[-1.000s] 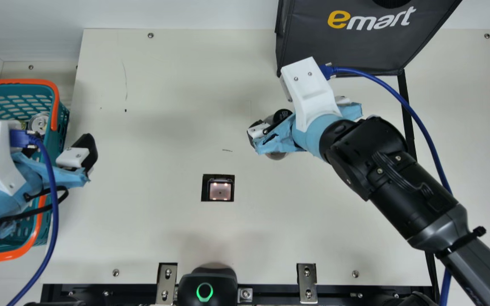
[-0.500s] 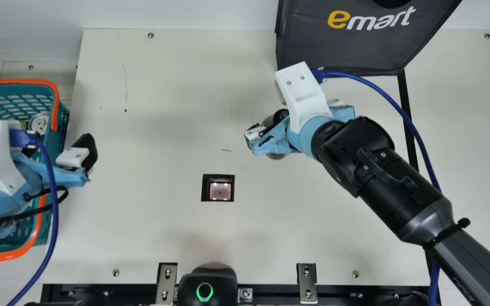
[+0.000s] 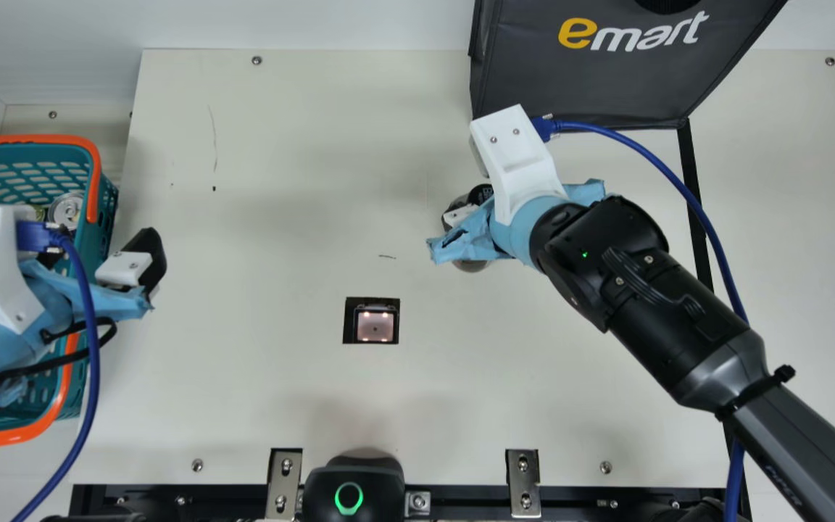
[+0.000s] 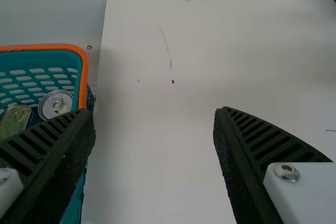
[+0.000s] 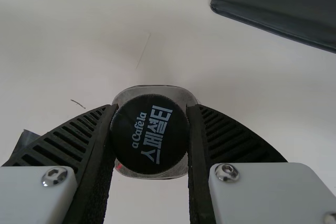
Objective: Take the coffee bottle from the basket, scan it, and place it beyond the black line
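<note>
Right gripper (image 3: 471, 220) has shifted slightly toward the main view's left since the first earlier frame, and its fingers have since drawn together onto the coffee bottle (image 5: 150, 134). The bottle is upright on the table (image 3: 280, 391), between the scanner window (image 3: 375, 328) and the black bag (image 3: 584, 80), on the scanner side of the black line (image 3: 695, 210). In the right wrist view, the ribbed fingers are clamped on opposite sides of the bottle at its black cap.

Left gripper (image 3: 101, 255) is positioned at the basket (image 3: 96, 174), with no change of position. Its fingers are spread wide: one over the basket side, the other above the table. A silver can (image 4: 55, 104) and a green can (image 4: 15, 120) are seated inside the basket, side by side.
</note>
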Controlling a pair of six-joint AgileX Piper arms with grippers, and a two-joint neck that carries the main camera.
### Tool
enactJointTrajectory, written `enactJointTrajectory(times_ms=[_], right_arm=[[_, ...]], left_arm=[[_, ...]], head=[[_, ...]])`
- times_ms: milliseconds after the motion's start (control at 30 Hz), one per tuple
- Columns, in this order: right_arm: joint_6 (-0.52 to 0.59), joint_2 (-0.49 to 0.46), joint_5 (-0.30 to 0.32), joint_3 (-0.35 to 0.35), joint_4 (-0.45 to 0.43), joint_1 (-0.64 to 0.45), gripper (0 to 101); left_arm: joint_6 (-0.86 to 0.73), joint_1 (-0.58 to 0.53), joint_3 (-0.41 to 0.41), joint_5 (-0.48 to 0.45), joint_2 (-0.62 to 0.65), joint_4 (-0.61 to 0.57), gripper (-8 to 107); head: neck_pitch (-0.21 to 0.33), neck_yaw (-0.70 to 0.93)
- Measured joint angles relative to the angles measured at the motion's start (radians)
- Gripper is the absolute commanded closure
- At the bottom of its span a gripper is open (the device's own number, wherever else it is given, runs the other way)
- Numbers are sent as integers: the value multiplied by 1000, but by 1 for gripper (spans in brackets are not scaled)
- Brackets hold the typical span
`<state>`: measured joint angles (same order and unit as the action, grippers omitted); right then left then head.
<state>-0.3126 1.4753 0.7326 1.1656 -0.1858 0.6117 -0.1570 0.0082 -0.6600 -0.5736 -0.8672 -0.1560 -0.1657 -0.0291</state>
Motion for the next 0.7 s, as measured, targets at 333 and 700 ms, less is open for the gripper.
enactJointTrajectory(times_ms=[333, 700], right_arm=[[13, 1, 19, 10, 10, -7, 101], [34, -14, 43, 49, 8, -12, 101]], left_arm=[[0, 0, 0, 0, 0, 0, 9], [0, 0, 0, 0, 0, 0, 9]], head=[[0, 0], [0, -141]])
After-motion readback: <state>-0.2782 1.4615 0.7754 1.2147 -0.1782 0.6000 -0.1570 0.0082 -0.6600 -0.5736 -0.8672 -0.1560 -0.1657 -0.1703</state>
